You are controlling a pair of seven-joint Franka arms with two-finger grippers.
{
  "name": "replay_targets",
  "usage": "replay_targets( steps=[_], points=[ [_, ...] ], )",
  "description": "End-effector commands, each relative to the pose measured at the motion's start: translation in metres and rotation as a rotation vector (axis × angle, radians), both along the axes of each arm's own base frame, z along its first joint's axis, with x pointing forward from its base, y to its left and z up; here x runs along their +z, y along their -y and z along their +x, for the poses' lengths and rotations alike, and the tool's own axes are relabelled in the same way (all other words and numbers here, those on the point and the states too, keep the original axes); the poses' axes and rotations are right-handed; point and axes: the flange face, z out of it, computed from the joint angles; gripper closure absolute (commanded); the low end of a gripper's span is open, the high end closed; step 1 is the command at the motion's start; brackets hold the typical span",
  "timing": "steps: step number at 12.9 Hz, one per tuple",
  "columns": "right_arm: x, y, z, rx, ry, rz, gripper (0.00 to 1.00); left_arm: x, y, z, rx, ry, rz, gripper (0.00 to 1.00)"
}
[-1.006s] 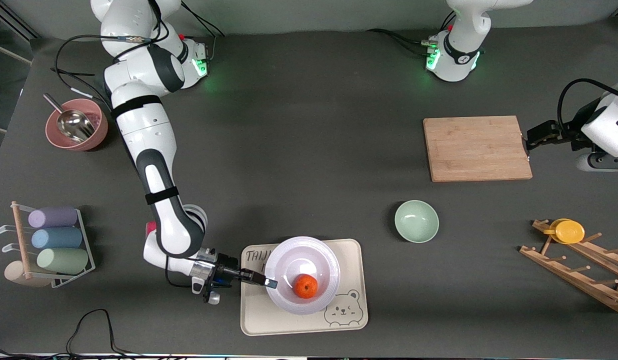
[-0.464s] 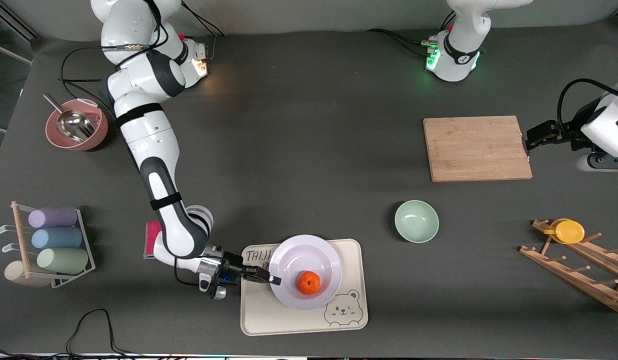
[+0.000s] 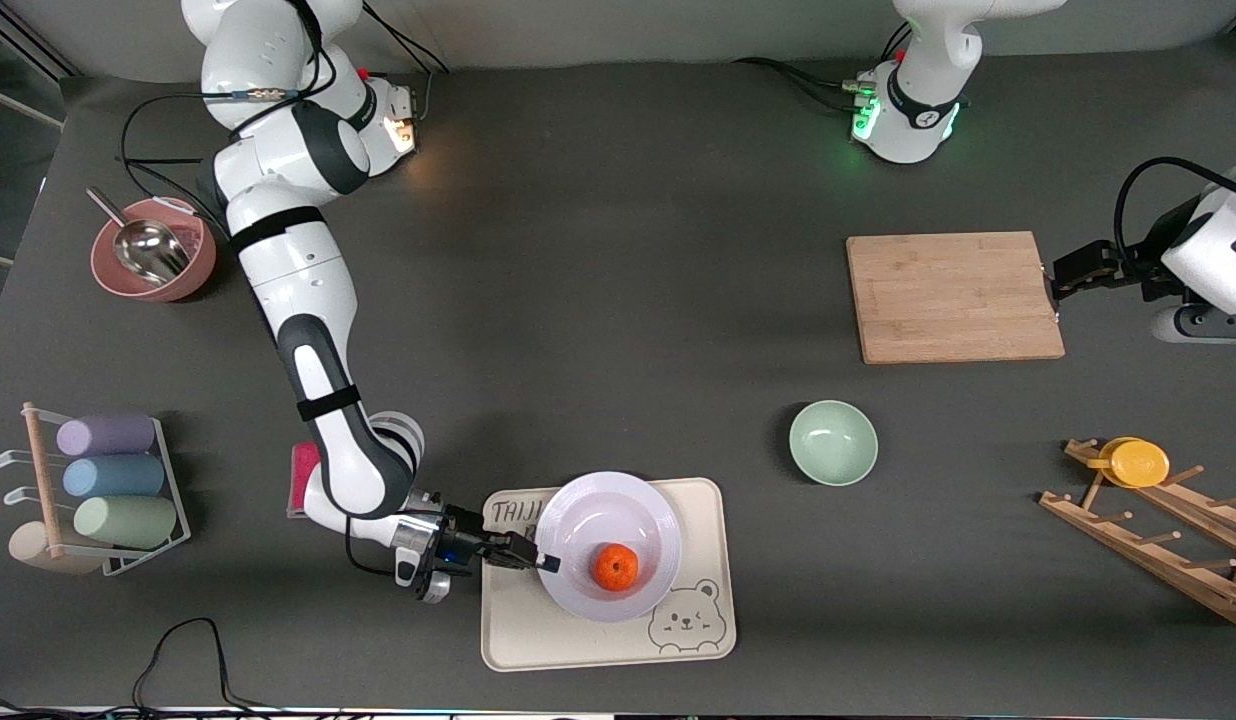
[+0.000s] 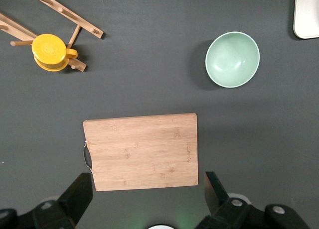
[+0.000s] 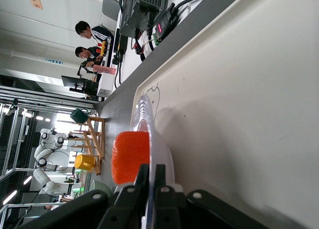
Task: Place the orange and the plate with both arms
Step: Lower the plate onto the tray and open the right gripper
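Surroundings: the cream bear tray (image 3: 698,640) lies on the worktop at the 6 o'clock edge of the front view; the pale green bowl (image 3: 833,442) sits toward the left arm's end from it, well apart; the wooden cutting board (image 3: 953,297) lies at about 2 o'clock from the bowl.
In the way: the bear tray under the plate leaves its rim, lettering, lower-left part and bear drawing bare; nothing else lies between the plate and the green bowl.
Counts: one orange (image 3: 615,567), one plate (image 3: 588,520), one tray, one green bowl, one pink bowl (image 3: 193,275), one board, one yellow cup (image 3: 1135,462), four rolled cylinders in the wire rack (image 3: 168,470): purple, blue, green, beige.
Containers: the plate holds the orange, which rests toward the plate's 6 o'clock part; the pink bowl at 9 to 10 o'clock holds a metal scoop (image 3: 148,245); the green bowl shows nothing inside.
Peg rack: the wooden peg rack (image 3: 1158,545) at 4 o'clock carries the yellow cup.
Right pincer (image 3: 546,563): fingers together, clamped on the plate's rim at the plate's 9 o'clock side; the right wrist view shows the thin rim between the fingertips (image 5: 158,181).
Left pincer (image 4: 145,199): fingers wide apart, nothing between them, over the worktop by the board's edge; this arm waits.
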Motion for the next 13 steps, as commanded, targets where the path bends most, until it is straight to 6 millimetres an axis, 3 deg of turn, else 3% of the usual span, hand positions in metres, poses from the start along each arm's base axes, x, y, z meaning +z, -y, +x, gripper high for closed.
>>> replay_targets(
  steps=[1, 2, 8, 13],
  points=[
    [-0.003, 0.003, 0.004, 0.002, 0.034, -0.001, 0.71, 0.003, 0.002, -0.004, -0.016, -0.005, -0.002, 0.0],
    [-0.003, 0.004, 0.004, 0.002, 0.033, -0.002, 0.01, 0.003, 0.002, -0.004, -0.016, -0.005, -0.002, 0.0],
    [0.012, 0.006, 0.009, -0.001, 0.048, -0.009, 0.0, 0.003, 0.002, -0.004, -0.015, -0.005, -0.002, 0.0],
    [0.069, 0.03, 0.028, -0.03, 0.06, -0.056, 0.0, 0.003, 0.003, -0.004, -0.015, -0.004, -0.002, 0.0]
  ],
)
